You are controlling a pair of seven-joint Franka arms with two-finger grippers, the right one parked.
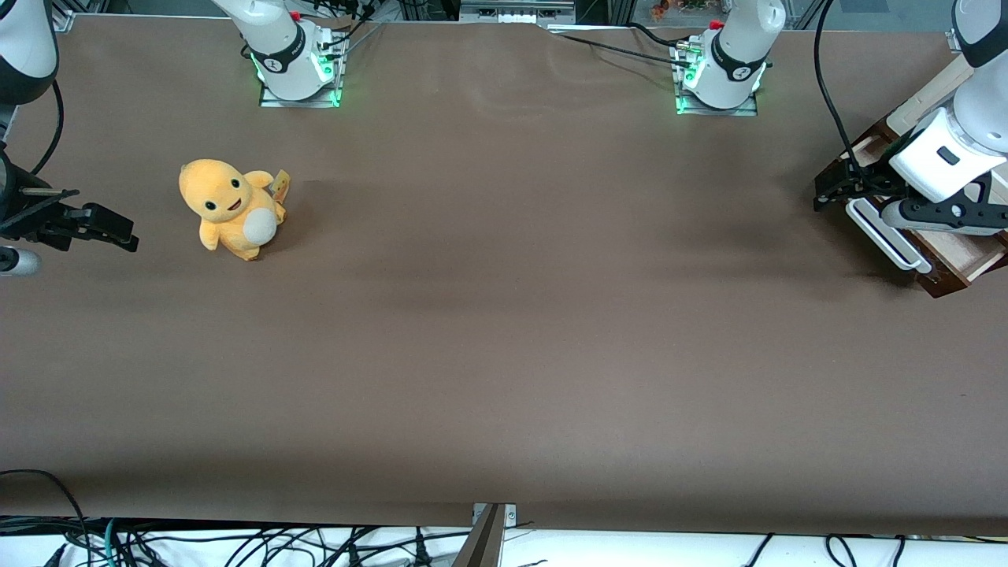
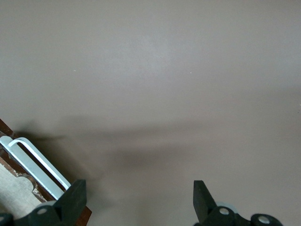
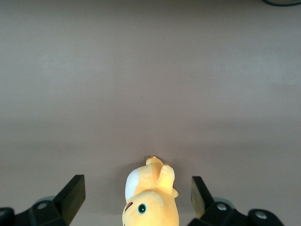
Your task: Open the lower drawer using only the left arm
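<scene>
The lower drawer point(image 1: 949, 264) sits at the working arm's end of the brown table point(image 1: 504, 354), closed beneath the cabinet's pale wood top, with its long silver-white bar handle point(image 1: 890, 240) along the front. The left arm point(image 1: 957, 150) reaches down over the drawer, and its black end effector point(image 1: 839, 189) hangs above the table just in front of the handle's farther end. In the left wrist view the end effector point(image 2: 139, 200) has its fingers point(image 2: 75, 197) spread wide apart, gripping nothing, with the handle point(image 2: 40, 165) beside one finger. A yellow plush toy point(image 1: 232, 209) sits toward the parked arm's end of the table.
</scene>
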